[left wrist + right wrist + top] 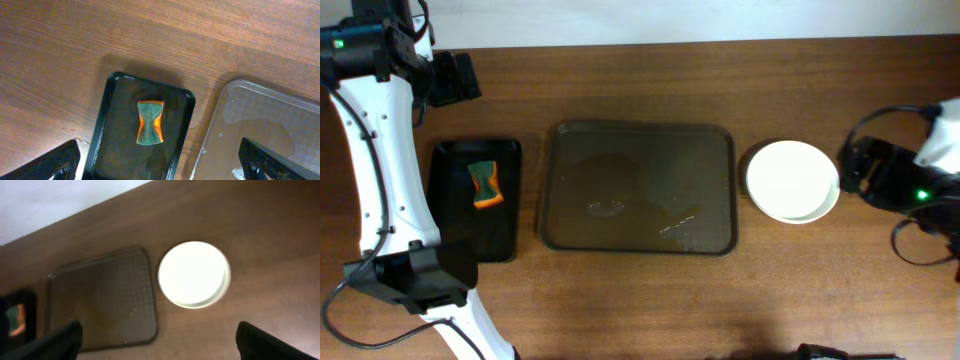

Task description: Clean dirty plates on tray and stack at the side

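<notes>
- Two wrist views show what the overhead view does not: each hand's fingers. The left hand (159,167) has its dark fingertips (55,164) spread wide at the lower corners and holds nothing. The right hand (162,345) is spread the same way, also empty.
- Overhead, the plates (790,178) lie stacked and plain white on the surface (640,300), just beside the right edge of the tray (640,170). A lower rim peeks out, but their number cannot be told. The right wrist view shows one white disc.
- The tray carries only wet smears, which the left wrist view shows as pooled water.
- The left wrist and overhead views both show the sponge (150,122) clearly: green-topped, orange-sided, waisted, lying in the narrow black tray (112,145).
</notes>
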Controlling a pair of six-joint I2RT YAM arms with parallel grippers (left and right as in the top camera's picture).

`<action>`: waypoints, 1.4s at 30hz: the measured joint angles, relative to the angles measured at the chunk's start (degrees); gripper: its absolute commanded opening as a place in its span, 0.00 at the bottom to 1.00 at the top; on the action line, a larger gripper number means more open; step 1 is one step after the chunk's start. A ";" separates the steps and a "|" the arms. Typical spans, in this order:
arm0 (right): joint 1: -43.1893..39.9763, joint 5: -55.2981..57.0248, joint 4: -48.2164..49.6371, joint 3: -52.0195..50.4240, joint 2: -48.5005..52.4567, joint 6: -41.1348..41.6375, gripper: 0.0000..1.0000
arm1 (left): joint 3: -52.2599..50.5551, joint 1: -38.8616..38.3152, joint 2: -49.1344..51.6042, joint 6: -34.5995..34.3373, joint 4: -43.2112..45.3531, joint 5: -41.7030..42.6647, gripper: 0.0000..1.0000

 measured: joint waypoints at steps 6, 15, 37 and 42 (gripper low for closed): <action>11.98 3.78 35.95 -29.81 -16.39 -4.72 0.98 | -0.02 0.00 0.00 -0.20 -0.15 0.15 1.00; 14.62 7.67 67.45 -82.20 -55.47 -5.53 0.98 | -0.02 0.00 0.00 -0.39 -0.04 0.00 1.00; 16.11 9.14 74.07 -98.66 -66.60 -5.68 0.98 | -0.02 0.00 0.00 -0.39 -0.15 0.02 1.00; 16.11 9.14 74.07 -98.66 -66.60 -5.70 0.98 | -0.02 0.00 0.00 -0.39 -0.17 0.02 1.00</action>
